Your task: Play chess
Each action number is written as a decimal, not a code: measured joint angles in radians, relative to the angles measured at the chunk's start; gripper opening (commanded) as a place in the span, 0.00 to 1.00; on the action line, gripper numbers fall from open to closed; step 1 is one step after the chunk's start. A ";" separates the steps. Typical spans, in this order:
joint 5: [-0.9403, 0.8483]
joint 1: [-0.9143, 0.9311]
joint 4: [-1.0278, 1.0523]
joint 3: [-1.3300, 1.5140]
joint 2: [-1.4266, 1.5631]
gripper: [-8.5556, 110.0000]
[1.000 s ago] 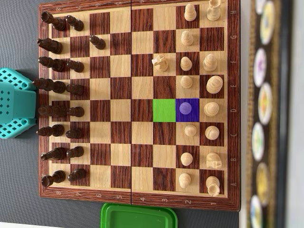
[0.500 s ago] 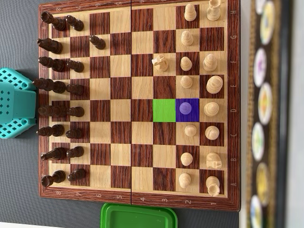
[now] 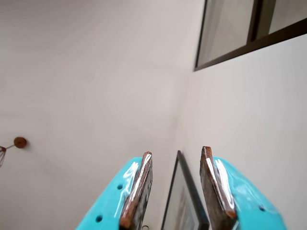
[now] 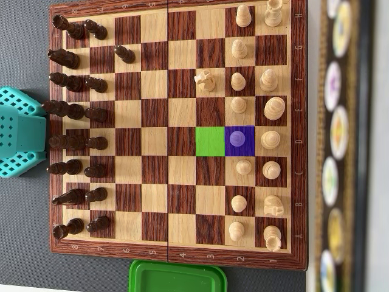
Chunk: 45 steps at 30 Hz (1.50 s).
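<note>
In the overhead view a wooden chessboard (image 4: 176, 131) fills the frame. Dark pieces (image 4: 76, 111) line its left side, light pieces (image 4: 267, 109) its right. One square is tinted green (image 4: 210, 141); the square to its right is tinted purple (image 4: 239, 140) and holds a pawn. A light knight (image 4: 205, 79) stands forward of its row. Only a teal part of the arm shows at the board's left edge. In the wrist view my gripper (image 3: 176, 154) is open and empty, pointing up at a white wall, away from the board.
A green lid or container (image 4: 177, 277) lies below the board in the overhead view. A dark strip with round discs (image 4: 337, 134) runs along the right. The wrist view shows a dark-framed window (image 3: 240, 33), a picture frame (image 3: 184, 201) and a small brown knob (image 3: 19, 142).
</note>
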 measured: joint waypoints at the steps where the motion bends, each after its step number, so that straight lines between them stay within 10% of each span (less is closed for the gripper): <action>1: 0.000 0.000 0.000 0.000 0.000 0.20; 30: -0.005 0.000 0.002 0.000 -0.002 0.20; 45: -0.006 0.000 0.325 -0.005 -0.005 0.20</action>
